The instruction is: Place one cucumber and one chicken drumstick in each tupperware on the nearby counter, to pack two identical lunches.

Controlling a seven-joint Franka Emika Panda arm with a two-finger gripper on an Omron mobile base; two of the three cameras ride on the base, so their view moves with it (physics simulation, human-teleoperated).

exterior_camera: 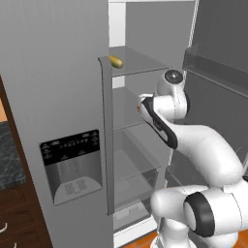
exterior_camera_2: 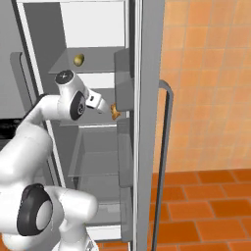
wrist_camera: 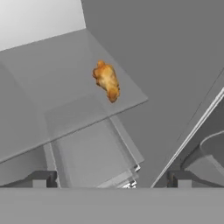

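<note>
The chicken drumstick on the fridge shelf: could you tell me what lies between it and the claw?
Only bare grey shelf. In the hand view the open claw looks straight at the chicken drumstick with nothing in between.

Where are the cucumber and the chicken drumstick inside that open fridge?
cucumber (exterior_camera: 116, 61): left base view, middle of its yellow-green body on the upper shelf.
chicken drumstick (wrist_camera: 107, 81): hand view, centre of the orange-brown meat on the shelf near its edge.

A cucumber (exterior_camera: 116, 61) lay on the fridge's upper shelf (exterior_camera: 138, 63). On the middle shelf (wrist_camera: 57, 87) below, a chicken drumstick (wrist_camera: 107, 81) rested near the front edge.
</note>
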